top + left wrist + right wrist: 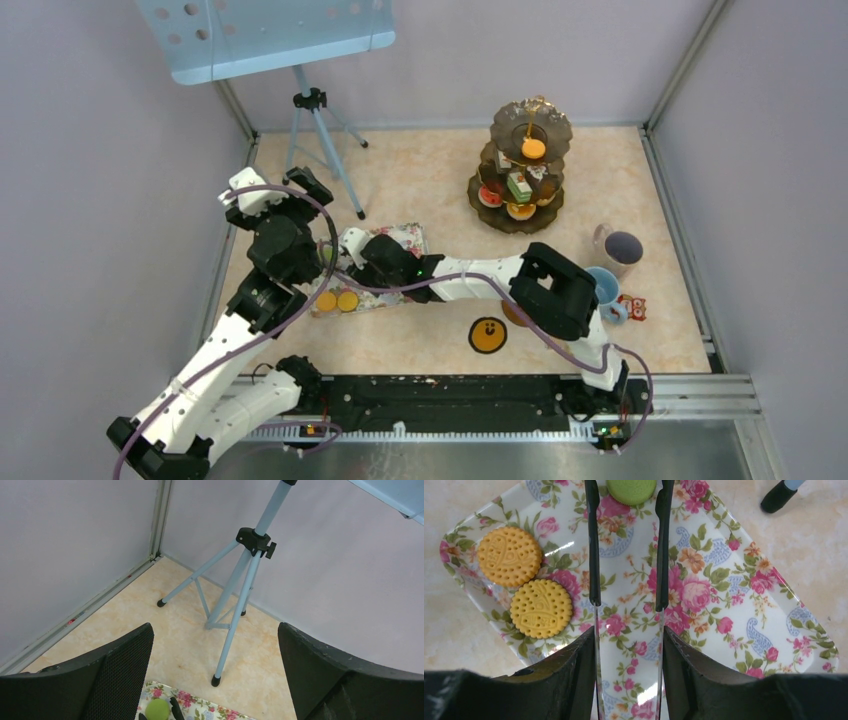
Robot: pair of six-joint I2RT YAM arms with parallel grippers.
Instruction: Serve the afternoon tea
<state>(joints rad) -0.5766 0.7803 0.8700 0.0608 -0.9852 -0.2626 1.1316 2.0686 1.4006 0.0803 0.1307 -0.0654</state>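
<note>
**Q:** How are the jaws of the right gripper (pixel 628 511) set?

**A:** They are set narrowly apart. The green round (pixel 630 490) is flanked by the two thin fingers (pixel 593 555) at their far end. One finger is seen against its edge and a sliver of tray is seen beside the other, so no clamp is judged to be made.

**Q:** Which way is the green round placed from the jaws?

**A:** It is placed straight ahead along the finger line, centred in the gap, on the floral tray (pixel 744 580). No long axis is presented, so no wrist rotation is judged necessary. Two orange biscuits (pixel 509 555) are located to one side, apart from the fingers.

**Q:** Which arm is nearer?

**A:** The right. The left gripper (pixel 215 630) is raised with its jaws wide apart, nothing is held, and it is aimed at the blue tripod (pixel 235 595).

**Q:** Where is the delivery point?

**A:** The three-tier stand (pixel 560 130) is located at the far right of the table, well apart from the tray.
</note>
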